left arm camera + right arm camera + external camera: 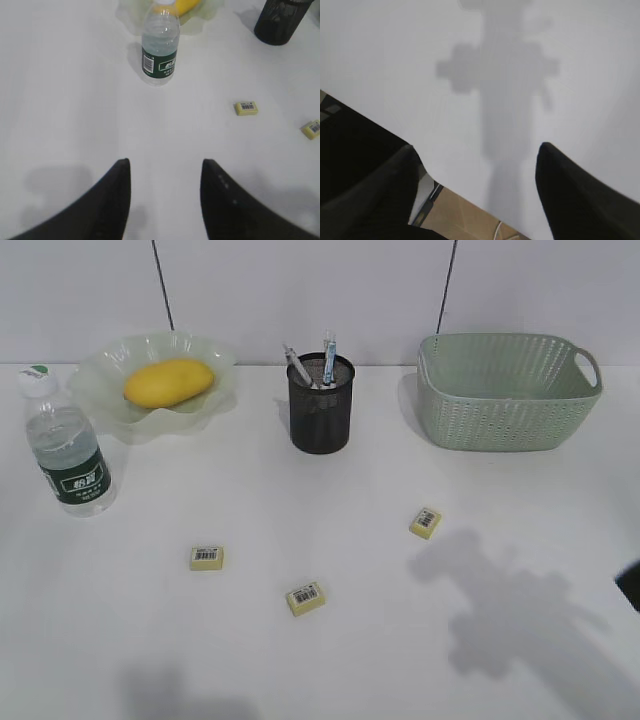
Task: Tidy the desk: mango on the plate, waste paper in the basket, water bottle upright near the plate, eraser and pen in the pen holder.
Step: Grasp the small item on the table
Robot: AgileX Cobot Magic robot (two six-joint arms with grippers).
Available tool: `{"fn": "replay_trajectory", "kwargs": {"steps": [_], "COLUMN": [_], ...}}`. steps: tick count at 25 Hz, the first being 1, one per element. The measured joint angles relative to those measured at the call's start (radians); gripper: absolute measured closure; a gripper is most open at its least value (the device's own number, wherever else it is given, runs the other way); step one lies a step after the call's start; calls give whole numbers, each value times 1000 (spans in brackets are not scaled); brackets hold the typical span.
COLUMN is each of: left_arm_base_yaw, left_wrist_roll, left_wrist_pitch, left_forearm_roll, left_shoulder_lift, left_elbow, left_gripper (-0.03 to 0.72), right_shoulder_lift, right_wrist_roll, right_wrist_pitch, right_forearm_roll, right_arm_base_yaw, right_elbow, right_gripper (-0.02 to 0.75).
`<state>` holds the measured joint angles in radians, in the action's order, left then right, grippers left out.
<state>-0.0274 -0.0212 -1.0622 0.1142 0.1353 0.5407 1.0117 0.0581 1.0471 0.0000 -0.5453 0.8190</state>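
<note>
Big white desk [330, 660] with three small erasers lying loose.

The front view alone shows the basket [505, 390] at 2 o'clock and pens in the pen holder [321, 405] at 12. At 10 o'clock the mango [168, 382] lies on the plate [215, 360]; the water bottle [68, 455] stands near it, its green label's white writing too small to read. The erasers [206, 558] [305, 598] [425, 522] carry barcodes. The left claw [165, 200] is open and empty. Only the right view clearly shows the right claw [477, 192], wide open over the desk edge.
</note>
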Motion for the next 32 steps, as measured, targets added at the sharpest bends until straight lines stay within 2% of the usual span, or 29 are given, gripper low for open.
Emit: {"fn": "replay_trajectory", "kwargs": {"steps": [6, 10, 14, 18, 22, 27, 30, 32], "left_arm_base_yaw": [-11, -47, -107, -196, -325, -518, -585, -596], "left_wrist_roll": [-93, -168, -189, -208, -210, -215, -216, -224], "left_wrist_pitch": [40, 75, 80, 80, 87, 119, 125, 122], "left_forearm_roll": [45, 105, 127, 127, 110, -26, -97, -114], "left_shoulder_lift": [201, 333, 503, 691, 883, 1095, 1214, 1291], "left_elbow": [95, 157, 231, 324, 401, 465, 496, 520], "left_gripper": [320, 267, 246, 243, 243, 243, 243, 243], "right_shoulder_lift": [-292, -464, -588, -632, -633, -633, -633, -633], "right_wrist_roll": [-5, -13, -41, -93, -136, -189, -193, -188], "right_wrist_pitch": [-25, -28, -12, 28, 32, 32, 29, 24], "right_forearm_roll": [0, 0, -22, -84, -114, -152, -156, -160], "right_arm_base_yaw": [0, 0, -1, -1, -1, -1, -1, -1], "right_elbow": [-170, -222, -250, -280, -283, -283, -283, -283], "right_gripper": [164, 164, 165, 165, 165, 165, 165, 165]}}
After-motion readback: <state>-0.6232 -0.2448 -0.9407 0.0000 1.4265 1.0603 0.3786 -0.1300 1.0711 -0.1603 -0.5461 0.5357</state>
